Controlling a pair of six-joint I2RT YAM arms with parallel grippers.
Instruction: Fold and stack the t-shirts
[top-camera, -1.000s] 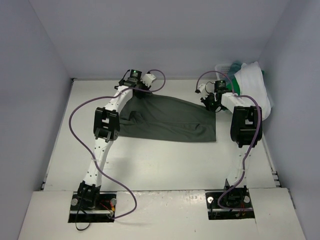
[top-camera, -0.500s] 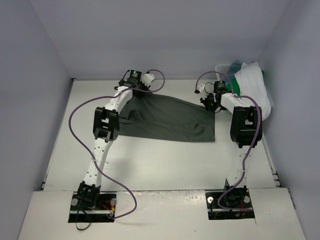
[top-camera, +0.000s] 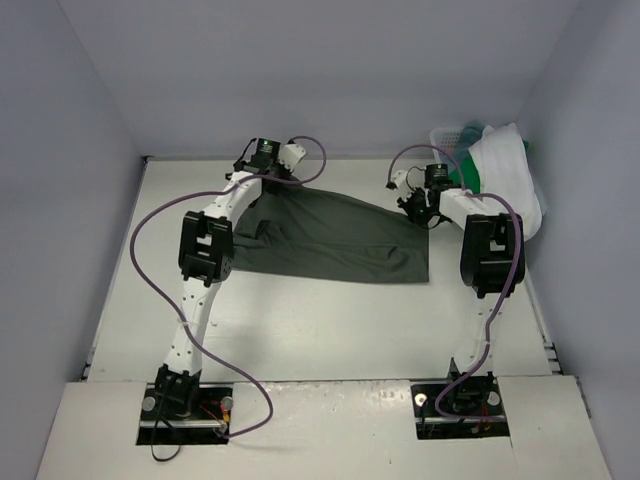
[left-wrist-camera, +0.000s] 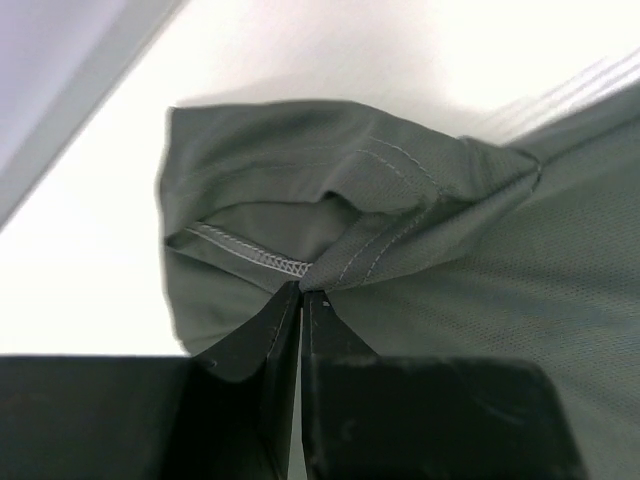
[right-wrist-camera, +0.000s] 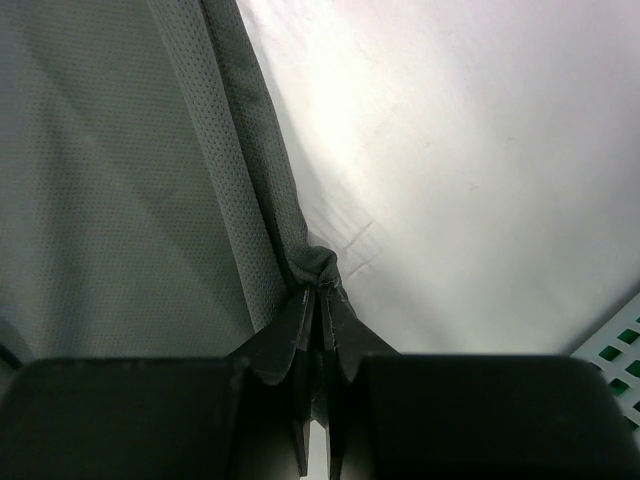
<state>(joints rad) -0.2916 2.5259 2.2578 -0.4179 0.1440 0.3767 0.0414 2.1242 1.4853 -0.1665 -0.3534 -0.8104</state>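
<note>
Left gripper (left-wrist-camera: 302, 293) pinched shut on a stitched hem at the far-left corner of the dark grey-green t-shirt (top-camera: 340, 240), spread on the table (top-camera: 300, 320). Right gripper (right-wrist-camera: 318, 288) clamped on its far-right edge. Cloth looks light, soft, limp; 2 corner grips suit it, but the middle will likely sag.

Lab cell; bare walls (top-camera: 330, 70); 2 bolted arms (top-camera: 205, 250)
</note>
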